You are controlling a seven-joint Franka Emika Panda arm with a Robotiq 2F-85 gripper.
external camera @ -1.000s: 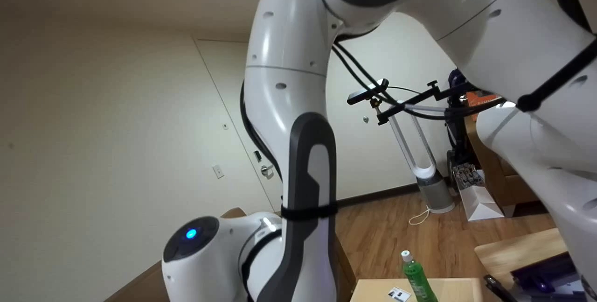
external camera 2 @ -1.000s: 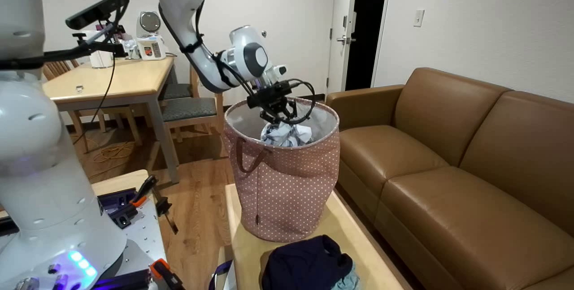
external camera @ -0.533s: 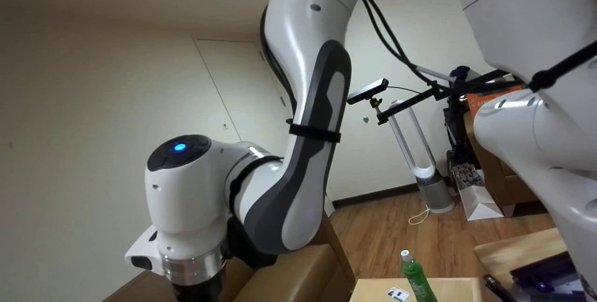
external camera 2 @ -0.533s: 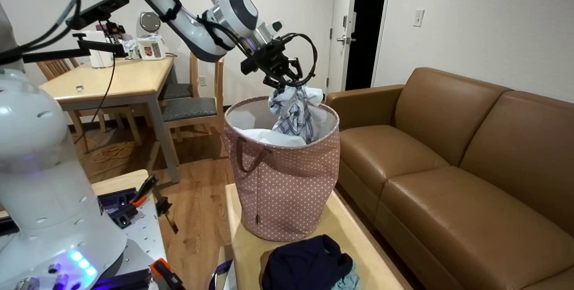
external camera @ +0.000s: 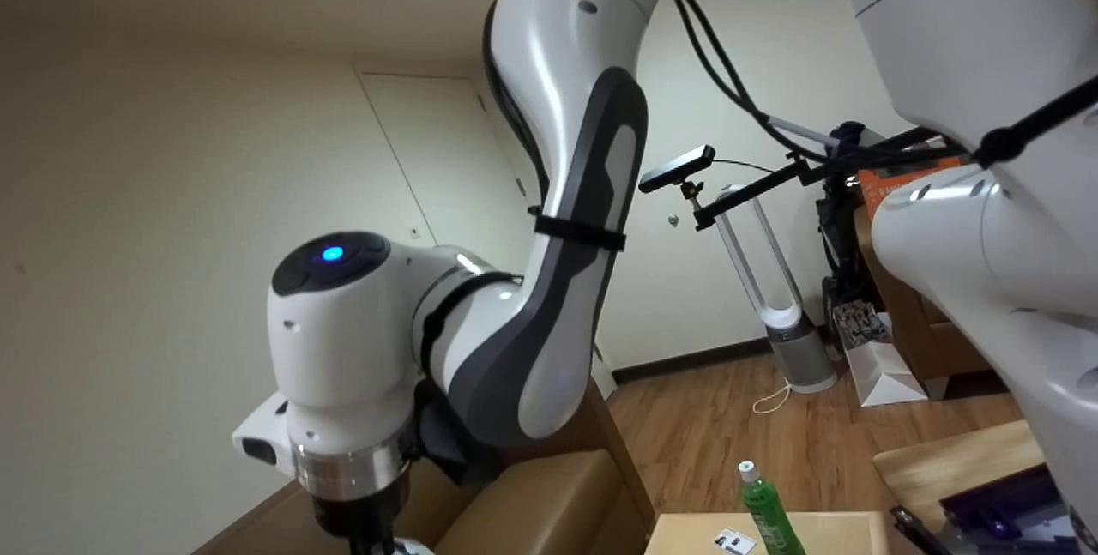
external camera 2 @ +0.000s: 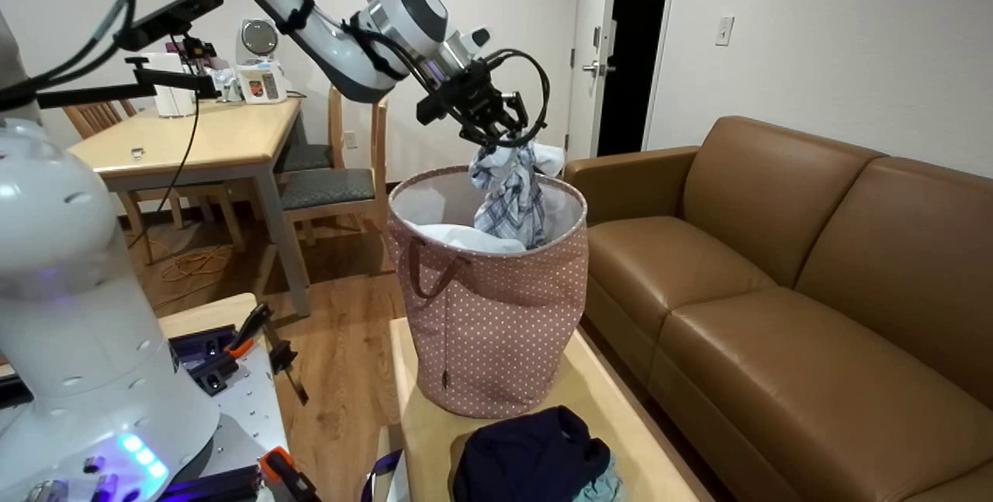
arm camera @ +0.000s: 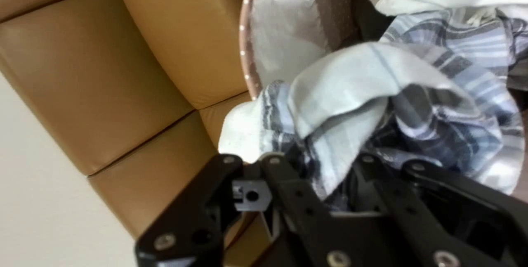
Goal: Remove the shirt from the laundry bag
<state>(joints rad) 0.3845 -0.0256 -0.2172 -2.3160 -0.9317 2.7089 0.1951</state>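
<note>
A blue, grey and white plaid shirt (external camera 2: 508, 203) hangs from my gripper (external camera 2: 500, 137), its upper part above the rim and its lower end still inside the laundry bag (external camera 2: 496, 323). The bag is pink with white dots and stands upright. In the wrist view the shirt (arm camera: 359, 77) bunches up between the fingers (arm camera: 284, 176), and the fingertips are partly covered by cloth. The bag's dotted rim (arm camera: 246, 40) curves past on the left side of that view. Only the upper end of the gripper (external camera: 373, 545) shows at the bottom edge in an exterior view.
White cloth (external camera 2: 465, 237) shows at the bag's mouth. Before the bag, dark navy clothing (external camera 2: 527, 455) and a pale teal piece (external camera 2: 603, 482) lie on the low wooden table (external camera 2: 613, 401). A brown couch (external camera 2: 721, 254) runs alongside. A green bottle (external camera: 769, 510) stands on a wooden surface.
My gripper has risen from inside the bag's mouth to above its rim, drawing the shirt up with it. In the last half second it has lifted only slightly more.
</note>
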